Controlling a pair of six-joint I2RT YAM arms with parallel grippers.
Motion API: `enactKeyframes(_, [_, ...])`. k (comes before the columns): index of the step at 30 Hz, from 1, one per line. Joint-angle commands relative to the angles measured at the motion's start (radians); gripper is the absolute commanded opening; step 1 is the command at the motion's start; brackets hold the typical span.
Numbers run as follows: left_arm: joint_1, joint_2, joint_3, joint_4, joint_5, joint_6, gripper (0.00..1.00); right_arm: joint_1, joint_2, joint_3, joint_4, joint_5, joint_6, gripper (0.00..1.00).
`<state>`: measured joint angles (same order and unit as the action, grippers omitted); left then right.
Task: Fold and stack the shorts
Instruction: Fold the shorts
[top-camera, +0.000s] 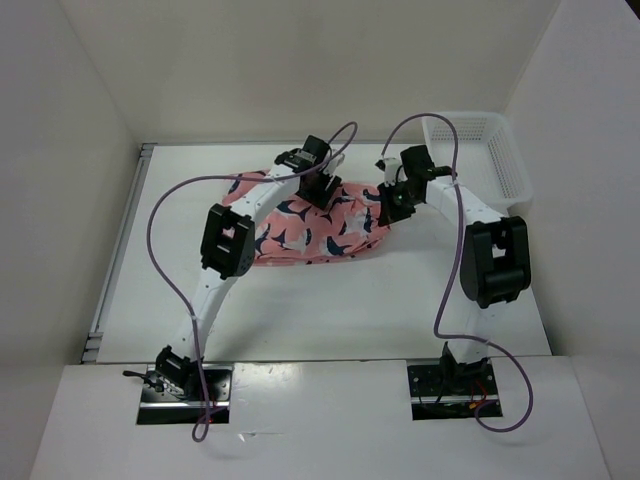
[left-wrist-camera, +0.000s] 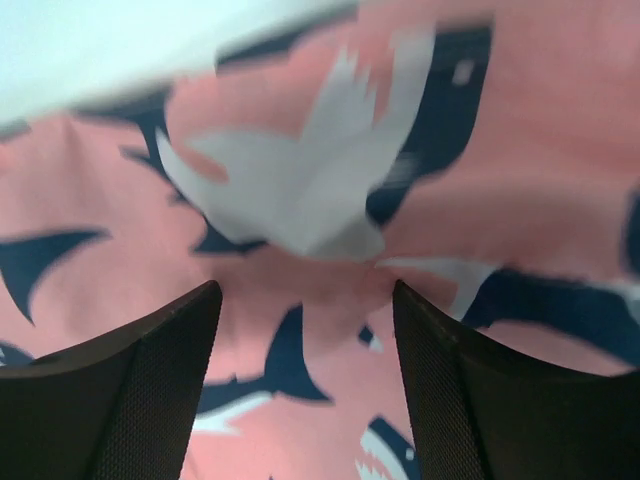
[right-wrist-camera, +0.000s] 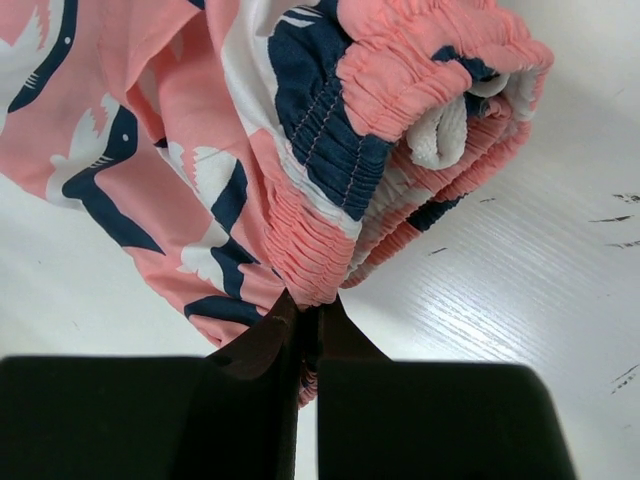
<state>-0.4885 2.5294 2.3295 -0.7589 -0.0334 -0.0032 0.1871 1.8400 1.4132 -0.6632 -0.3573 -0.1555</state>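
The coral-pink shorts (top-camera: 305, 232) with navy-and-white sharks lie bunched in the middle of the table, partly under both arms. My left gripper (top-camera: 322, 190) hovers over their far edge with its jaws open; in the left wrist view the printed fabric (left-wrist-camera: 330, 210) fills the frame and only cloth shows between the two dark fingers (left-wrist-camera: 160, 380). My right gripper (top-camera: 392, 207) is at the right end of the shorts, shut on the gathered elastic waistband (right-wrist-camera: 330, 250), which hangs bunched from the fingertips (right-wrist-camera: 285, 330) above the table.
A white mesh plastic basket (top-camera: 478, 150) stands at the back right, just beyond the right arm. White walls close in the table on the left, back and right. Purple cables loop above both arms.
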Motion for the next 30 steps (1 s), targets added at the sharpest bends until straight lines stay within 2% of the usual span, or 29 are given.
enactKeyframes(1, [-0.009,0.098,0.126,-0.014,0.01,0.003,0.78,-0.003,-0.073,0.043,-0.001,-0.02,-0.018,0.0])
enactKeyframes(5, [-0.009,0.144,0.255,-0.082,0.091,0.003,0.79,-0.003,-0.094,0.055,-0.012,0.0,-0.027,0.0])
enactKeyframes(7, [-0.009,0.099,0.239,-0.091,0.148,0.003,0.82,-0.003,-0.094,0.067,-0.012,0.0,-0.036,0.0])
enactKeyframes(8, [0.002,0.071,0.228,-0.091,0.159,0.003,0.86,-0.014,-0.094,0.082,-0.012,0.0,-0.036,0.0])
enactKeyframes(13, [0.04,-0.093,0.185,-0.082,0.123,0.003,0.94,-0.08,-0.094,0.124,-0.012,0.009,-0.058,0.0])
enactKeyframes(14, [0.05,-0.142,0.147,-0.082,0.107,0.003,1.0,-0.08,-0.094,0.133,-0.012,0.009,-0.058,0.0])
enactKeyframes(17, [0.093,-0.269,0.036,-0.056,0.084,0.003,1.0,-0.08,-0.114,0.144,-0.012,0.009,-0.047,0.0])
enactKeyframes(21, [0.16,-0.437,-0.345,0.035,0.001,0.003,1.0,-0.08,-0.134,0.133,-0.012,0.027,-0.045,0.0])
enactKeyframes(22, [0.169,-0.477,-0.502,0.073,-0.029,0.003,1.0,-0.08,-0.134,0.133,-0.012,0.037,-0.045,0.0])
enactKeyframes(23, [0.169,-0.488,-0.566,0.085,-0.045,0.003,1.0,-0.08,-0.134,0.133,-0.012,0.046,-0.058,0.0])
enactKeyframes(26, [0.208,-0.488,-0.703,0.113,-0.048,0.003,1.0,-0.08,-0.134,0.133,-0.022,0.066,-0.067,0.0])
enactKeyframes(30, [0.249,-0.42,-0.704,0.122,0.033,0.003,1.0,-0.08,-0.107,0.216,-0.042,0.116,-0.085,0.0])
